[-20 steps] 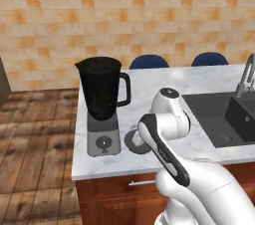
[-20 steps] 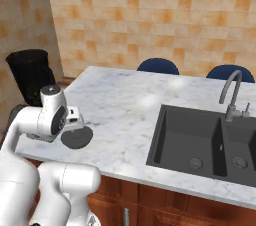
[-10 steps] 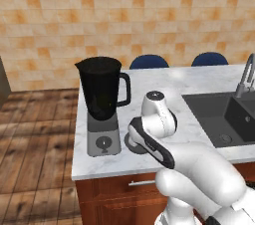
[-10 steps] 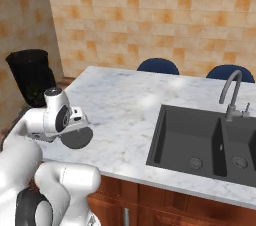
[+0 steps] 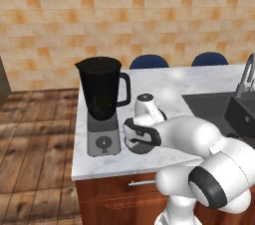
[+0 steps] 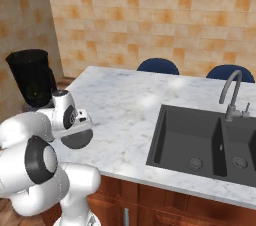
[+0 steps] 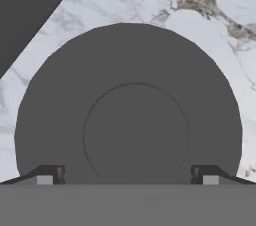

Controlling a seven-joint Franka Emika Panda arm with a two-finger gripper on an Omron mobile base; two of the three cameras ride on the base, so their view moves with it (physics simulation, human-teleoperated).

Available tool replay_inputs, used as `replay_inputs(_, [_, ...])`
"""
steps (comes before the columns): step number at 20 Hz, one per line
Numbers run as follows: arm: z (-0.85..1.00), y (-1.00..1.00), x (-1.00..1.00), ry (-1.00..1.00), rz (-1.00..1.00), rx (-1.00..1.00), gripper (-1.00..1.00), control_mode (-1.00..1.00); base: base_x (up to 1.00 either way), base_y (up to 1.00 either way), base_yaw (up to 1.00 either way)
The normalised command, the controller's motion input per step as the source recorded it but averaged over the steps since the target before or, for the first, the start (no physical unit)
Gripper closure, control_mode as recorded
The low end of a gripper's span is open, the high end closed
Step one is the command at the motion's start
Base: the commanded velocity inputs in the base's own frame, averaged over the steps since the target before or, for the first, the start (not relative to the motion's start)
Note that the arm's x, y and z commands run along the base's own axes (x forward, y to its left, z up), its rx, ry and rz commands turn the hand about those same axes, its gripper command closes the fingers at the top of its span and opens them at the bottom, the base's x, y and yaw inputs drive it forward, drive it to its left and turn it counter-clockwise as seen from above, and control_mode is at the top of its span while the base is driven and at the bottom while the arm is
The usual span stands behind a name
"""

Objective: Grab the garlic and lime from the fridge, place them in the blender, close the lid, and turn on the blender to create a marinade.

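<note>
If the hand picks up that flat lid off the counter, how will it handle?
The lid looks like a thin, stiff disc lying flat on the marble counter, so probably light, unlikely to roll, but awkward to grip. Its smooth face may slip.

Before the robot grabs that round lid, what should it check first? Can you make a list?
1. Lid lies flat on the marble counter: ok.
2. Gripper is centred over the lid, fingertips spread wide: ok.
3. Gripper is open and holding nothing: ok.
4. Blender jar top is uncovered, ready for the lid: ok.
5. Lime is in the jar: ok, a green spot shows through the jar.
6. Garlic is in the jar: cannot tell.
</note>
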Motion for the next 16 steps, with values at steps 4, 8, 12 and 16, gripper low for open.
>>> replay_inputs(4, [-0.08, 0.0, 0.34, 0.02, 0.0, 0.0, -1.0, -1.0, 0.0, 0.0, 0.0])
replay_inputs(8, [-0.34, 0.0, 0.14, 0.02, 0.0, -0.02, -1.0, -1.0, 0.0, 0.0, 0.0])
replay_inputs(12, [-0.66, -0.02, -0.07, 0.0, 0.0, 0.0, -1.0, -1.0, 0.0, 0.0, 0.0])
replay_inputs(16, [-0.69, -0.13, -0.19, 0.0, 0.0, 0.0, 1.0, -1.0, 0.0, 0.0, 0.0])
